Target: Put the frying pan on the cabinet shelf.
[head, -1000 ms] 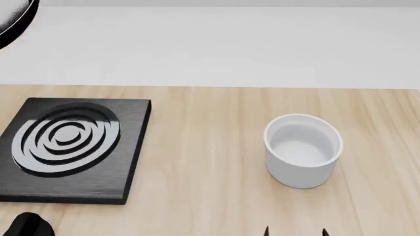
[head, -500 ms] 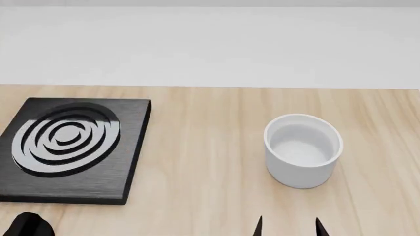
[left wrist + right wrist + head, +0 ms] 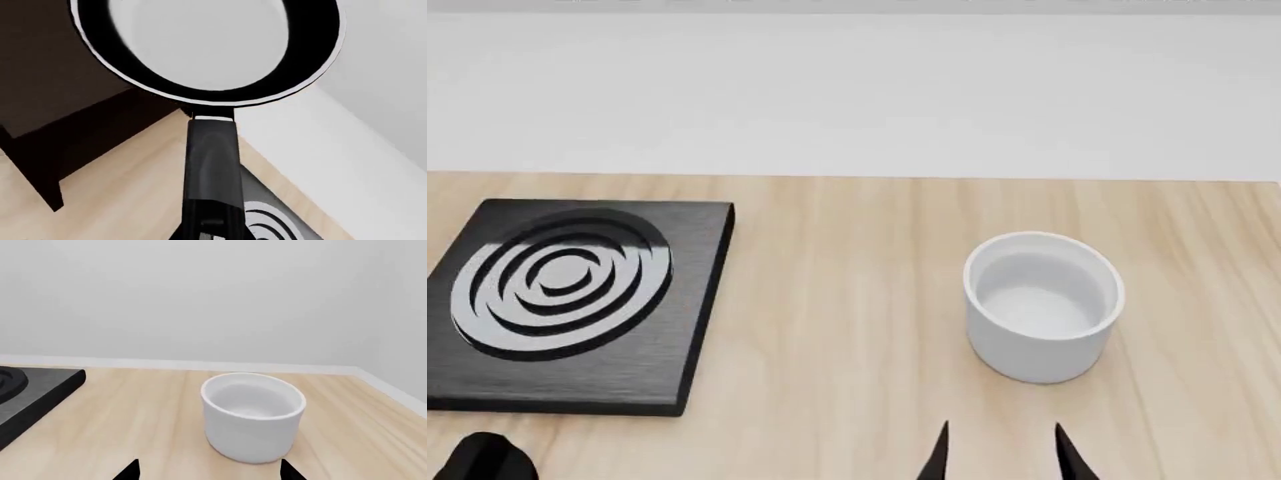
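Only the left wrist view caught the frying pan [image 3: 207, 50], held aloft by its handle in the left gripper [image 3: 210, 227], jaws closed on it, beside the cabinet shelf [image 3: 60, 100]. Head view showed just the burner plate [image 3: 567, 300], white cup [image 3: 1042, 305] and table [image 3: 841, 350]. Right gripper [image 3: 1001, 458] sat spread and empty, short of the cup.
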Tool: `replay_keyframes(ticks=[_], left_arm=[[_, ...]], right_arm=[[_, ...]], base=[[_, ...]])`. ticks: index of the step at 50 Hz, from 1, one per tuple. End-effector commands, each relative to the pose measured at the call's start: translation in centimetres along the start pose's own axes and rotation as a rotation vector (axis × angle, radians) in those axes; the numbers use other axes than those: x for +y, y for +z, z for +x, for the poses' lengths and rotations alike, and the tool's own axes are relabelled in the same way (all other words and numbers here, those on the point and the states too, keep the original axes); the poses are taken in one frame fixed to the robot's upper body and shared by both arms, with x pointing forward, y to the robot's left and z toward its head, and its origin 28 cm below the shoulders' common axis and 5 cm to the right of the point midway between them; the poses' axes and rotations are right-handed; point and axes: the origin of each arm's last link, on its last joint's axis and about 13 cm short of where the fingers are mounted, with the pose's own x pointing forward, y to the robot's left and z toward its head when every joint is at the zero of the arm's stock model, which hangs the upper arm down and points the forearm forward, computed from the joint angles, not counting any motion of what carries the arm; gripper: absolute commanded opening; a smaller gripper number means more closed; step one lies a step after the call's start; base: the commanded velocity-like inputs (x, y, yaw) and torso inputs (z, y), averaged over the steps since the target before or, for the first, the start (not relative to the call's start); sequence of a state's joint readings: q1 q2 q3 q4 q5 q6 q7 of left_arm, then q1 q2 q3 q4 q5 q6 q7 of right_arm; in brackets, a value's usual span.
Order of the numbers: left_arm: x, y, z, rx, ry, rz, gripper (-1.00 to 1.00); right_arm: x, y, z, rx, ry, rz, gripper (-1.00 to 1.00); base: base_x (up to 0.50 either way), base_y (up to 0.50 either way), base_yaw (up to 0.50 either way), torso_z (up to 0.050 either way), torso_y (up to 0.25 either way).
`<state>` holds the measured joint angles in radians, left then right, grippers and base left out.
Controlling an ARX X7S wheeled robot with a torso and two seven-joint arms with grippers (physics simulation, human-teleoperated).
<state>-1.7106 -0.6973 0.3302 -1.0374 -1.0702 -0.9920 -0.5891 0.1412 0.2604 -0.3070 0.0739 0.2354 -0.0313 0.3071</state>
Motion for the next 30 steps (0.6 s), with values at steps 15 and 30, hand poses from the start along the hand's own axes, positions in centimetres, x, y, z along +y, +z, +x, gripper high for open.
replay_keyframes(ticks=[15, 30], left_arm=[[2.7, 1.1, 0.6, -0.119, 0.047, -0.251, -1.0], [5.0, -0.4, 0.8, -0.132, 0.135, -0.296, -1.0]], right_arm=[[0.5, -0.2, 1.0, 0.006, 0.004, -0.008, 1.0], [0.6, -0.3, 1.1, 0.008, 0.005, -0.011, 1.0]], base=[[0.0, 0.0, 0.0, 0.0, 0.001], [0.0, 0.0, 0.0, 0.001, 0.001]])
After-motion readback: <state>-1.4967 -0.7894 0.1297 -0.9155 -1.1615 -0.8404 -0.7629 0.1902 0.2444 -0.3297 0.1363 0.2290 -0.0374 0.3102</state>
